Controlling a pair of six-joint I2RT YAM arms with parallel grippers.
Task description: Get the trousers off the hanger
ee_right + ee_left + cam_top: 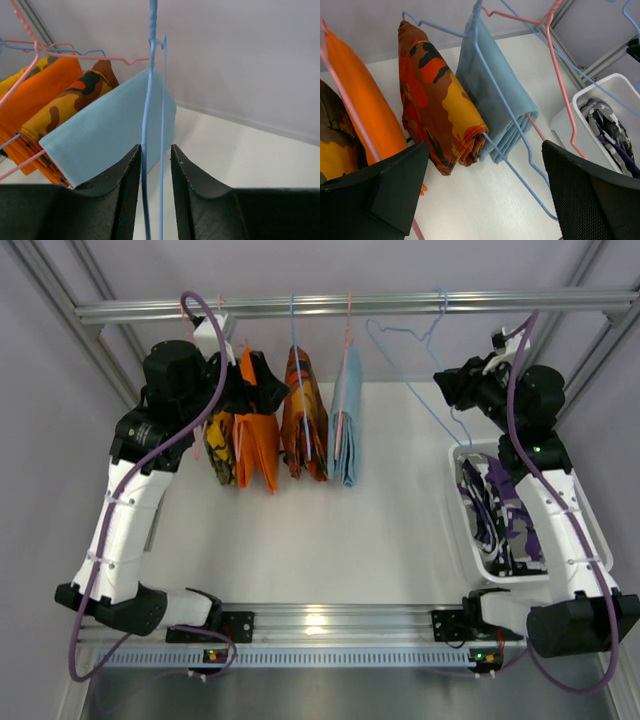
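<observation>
The hanger [152, 20] is cut off by the upper and lower edges of the right wrist view, between the fingers of the right end effector [156, 150]; whether its wire is pressed by them cannot be told; below and behind that end effector, the trousers [490, 520] are partly hidden in the bin [458, 453] by the right arm; the bin's far end is covered likewise.

trousers [497, 510] in bin [478, 448], hanger [148, 100] on rail [330, 306]
</observation>
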